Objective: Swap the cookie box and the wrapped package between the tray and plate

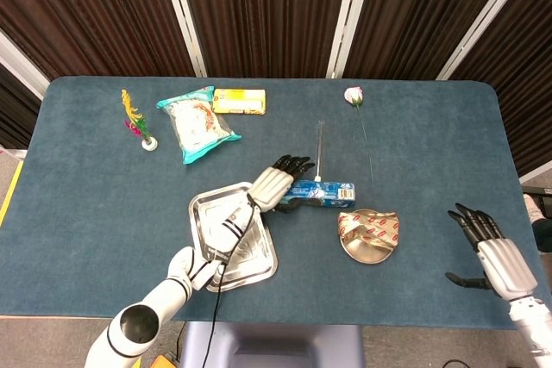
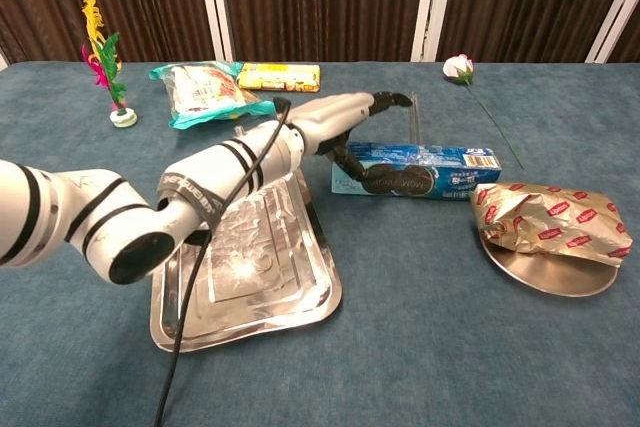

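The blue cookie box (image 1: 326,191) (image 2: 425,169) lies flat on the table between the steel tray (image 1: 259,263) (image 2: 250,282) and the small plate (image 1: 366,252) (image 2: 545,277). My left hand (image 1: 276,183) (image 2: 345,115) hovers over the box's left end, fingers spread above it and the thumb down against it. The tray holds nothing. The gold and red wrapped package (image 1: 369,227) (image 2: 550,212) sits on the plate. My right hand (image 1: 493,256) hangs open near the table's front right corner, far from everything, and is absent from the chest view.
At the back left are a snack bag (image 1: 198,122) (image 2: 200,87), a yellow box (image 1: 239,101) (image 2: 278,77) and a feather toy (image 1: 138,122) (image 2: 105,62). A clear rod (image 1: 319,152) (image 2: 415,137) lies just behind the cookie box. A rose (image 1: 354,95) (image 2: 458,67) lies further back.
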Robot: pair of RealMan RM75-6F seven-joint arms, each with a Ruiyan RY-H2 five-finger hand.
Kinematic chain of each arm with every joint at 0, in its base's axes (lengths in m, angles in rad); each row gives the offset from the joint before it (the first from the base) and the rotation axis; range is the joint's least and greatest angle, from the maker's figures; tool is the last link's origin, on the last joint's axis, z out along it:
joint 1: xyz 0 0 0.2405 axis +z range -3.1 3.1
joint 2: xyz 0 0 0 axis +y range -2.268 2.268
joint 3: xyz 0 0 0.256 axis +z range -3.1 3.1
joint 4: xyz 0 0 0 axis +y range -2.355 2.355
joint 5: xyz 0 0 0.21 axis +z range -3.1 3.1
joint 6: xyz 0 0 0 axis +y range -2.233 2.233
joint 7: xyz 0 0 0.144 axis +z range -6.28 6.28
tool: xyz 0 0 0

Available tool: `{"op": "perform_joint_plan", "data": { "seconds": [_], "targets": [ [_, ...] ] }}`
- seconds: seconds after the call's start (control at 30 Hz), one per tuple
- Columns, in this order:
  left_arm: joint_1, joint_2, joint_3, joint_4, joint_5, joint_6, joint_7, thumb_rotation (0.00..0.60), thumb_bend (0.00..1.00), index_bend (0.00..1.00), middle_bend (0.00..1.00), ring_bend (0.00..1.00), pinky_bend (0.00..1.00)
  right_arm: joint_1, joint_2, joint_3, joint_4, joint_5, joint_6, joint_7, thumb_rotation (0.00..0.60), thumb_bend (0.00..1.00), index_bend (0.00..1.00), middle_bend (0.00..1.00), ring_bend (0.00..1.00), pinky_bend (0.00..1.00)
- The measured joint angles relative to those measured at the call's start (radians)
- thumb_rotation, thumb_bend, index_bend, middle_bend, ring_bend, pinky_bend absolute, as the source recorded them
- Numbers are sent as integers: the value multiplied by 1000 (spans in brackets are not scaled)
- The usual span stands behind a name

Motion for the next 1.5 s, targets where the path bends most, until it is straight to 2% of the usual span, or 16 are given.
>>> {"op": "perform_joint_plan", "data": {
  "seconds": [0.2, 0.33, 0.43, 0.5, 0.57, 0.67, 0.73, 0.87, 1.1, 1.3, 1.5],
  "targets": [
    [64, 80, 27, -126, 0, 87, 13, 600, 356, 0, 0, 0, 0, 0, -7, -13, -1, -33, 12, -15, 600, 182, 0, 0, 0, 0],
    [153, 193, 66, -314, 6, 150, 62, 600, 358, 0, 0, 0, 1, 7, -27, -13, -2, -41, 6, -37, 600, 182, 0, 0, 0, 1],
    [236, 319, 106, -527, -1, 186, 131, 600, 361, 0, 0, 0, 1, 22, -54, -2, -15, -44, -6, -81, 600, 186, 8, 43, 0, 74],
    [303, 424, 139, -698, -12, 215, 196, 600, 360, 0, 0, 0, 0, 44, -77, 13, -31, -42, -27, -125, 600, 210, 62, 116, 0, 150],
    [382, 544, 175, -865, -23, 257, 268, 600, 361, 0, 0, 0, 0, 68, -96, 28, -46, -34, -60, -165, 600, 233, 110, 154, 0, 177],
    [519, 716, 232, -1047, -36, 341, 354, 600, 362, 0, 0, 0, 0, 110, -129, 54, -72, -3, -139, -228, 600, 266, 172, 188, 13, 215],
    [599, 796, 267, -1108, -40, 397, 382, 600, 362, 0, 0, 0, 0, 139, -157, 72, -87, 35, -196, -281, 600, 286, 204, 205, 27, 236],
    [708, 890, 326, -1147, -34, 496, 390, 600, 363, 0, 0, 0, 0, 169, -213, 94, -96, 101, -256, -394, 600, 292, 231, 210, 30, 238],
    [743, 913, 320, -1104, -4, 528, 326, 600, 364, 0, 0, 0, 0, 201, -330, 136, -55, 237, -315, -531, 600, 301, 320, 251, 68, 276],
    [766, 914, 308, -1074, 1, 532, 296, 600, 365, 0, 0, 0, 0, 214, -400, 156, 14, 272, -312, -573, 600, 320, 530, 361, 182, 407],
    [779, 910, 296, -1051, 15, 533, 285, 600, 372, 0, 0, 0, 5, 214, -419, 163, 31, 292, -287, -591, 600, 376, 726, 494, 333, 578]
  ]
}}
